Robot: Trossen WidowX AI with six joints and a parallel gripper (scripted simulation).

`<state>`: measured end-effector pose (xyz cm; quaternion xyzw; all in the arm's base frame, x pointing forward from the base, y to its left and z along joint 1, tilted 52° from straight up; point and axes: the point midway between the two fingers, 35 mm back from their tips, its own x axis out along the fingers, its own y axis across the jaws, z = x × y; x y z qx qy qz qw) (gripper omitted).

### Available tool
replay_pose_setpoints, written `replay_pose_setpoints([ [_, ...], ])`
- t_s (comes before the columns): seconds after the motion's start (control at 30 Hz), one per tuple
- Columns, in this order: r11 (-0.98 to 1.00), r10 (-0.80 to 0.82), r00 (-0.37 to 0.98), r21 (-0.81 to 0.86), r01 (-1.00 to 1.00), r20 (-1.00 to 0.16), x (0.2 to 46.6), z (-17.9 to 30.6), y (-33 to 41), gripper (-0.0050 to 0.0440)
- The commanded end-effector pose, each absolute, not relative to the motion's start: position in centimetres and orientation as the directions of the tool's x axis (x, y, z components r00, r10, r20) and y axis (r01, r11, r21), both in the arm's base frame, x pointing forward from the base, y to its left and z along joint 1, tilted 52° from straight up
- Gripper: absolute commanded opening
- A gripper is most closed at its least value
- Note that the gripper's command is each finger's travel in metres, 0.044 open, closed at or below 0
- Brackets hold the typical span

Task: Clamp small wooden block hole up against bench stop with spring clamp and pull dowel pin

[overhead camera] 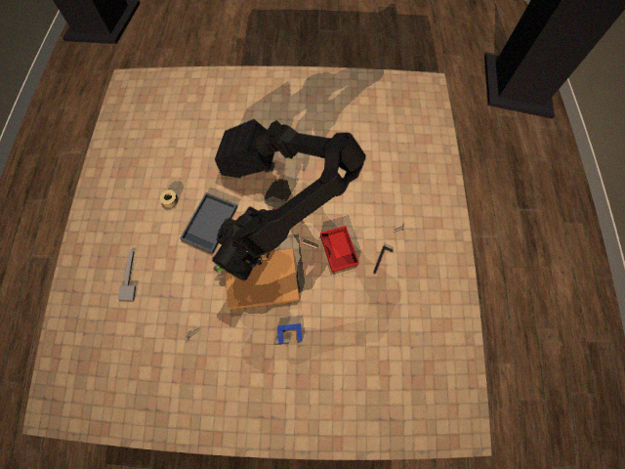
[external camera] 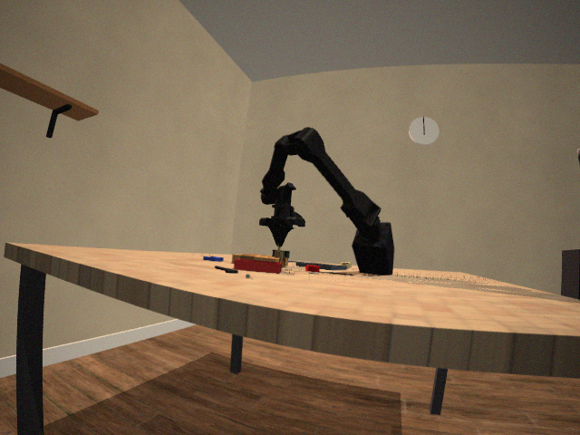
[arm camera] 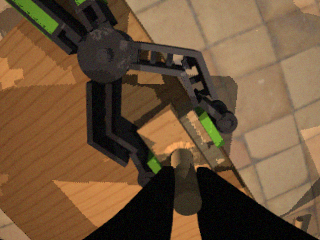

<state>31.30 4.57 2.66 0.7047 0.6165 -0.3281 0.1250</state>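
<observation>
Block, pin and clamp all sit at one corner of the orange board, which lies near the middle of the tiled tabletop, the largest thing in view. Across the tabletop stretches the black arm, folded at its elbow and reaching from its base down toward the board's corner nearest the grey tray. That tray lies just beside the board, on the side toward the base. A red bin sits on the board's other side, apart from it, with a dark L-shaped key farther out. A blue U-shaped piece lies on the tiles past the board's far edge, a grey long-handled tool lies well off to one side, and a roll of tape rests near the tray.

From the wrist, the spring clamp, black with green pads on its handles and tips, lies over the board; its two tip arms reach either side of the small wooden block, one green pad against its flank, the other against the outer side of the bench stop beside it. The block sits at the board's edge, next to the bare tiles. Whether it lies quite flat cannot be told.

The claw points straight down over the block, its dark fingers pinching the pale dowel pin, which stands upright between them. Its lower end is level with the block's top; whether it is in the hole or free of it cannot be told.
</observation>
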Motion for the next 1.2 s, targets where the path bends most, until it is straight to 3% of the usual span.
replay_pose_setpoints([
  [0.0, -0.252, 0.786, 0.029, -0.278, 0.927, -0.617, 31.35, 2.77, 4.42, 0.0],
  [0.47, -0.222, 0.786, 0.029, -0.239, 0.945, -0.617, 31.35, 2.79, 4.4, 0.0],
  [1.17, 0.068, 0.786, 0.029, 0.133, 0.989, -0.617, 31.35, 2.83, 4.36, 0.0],
])
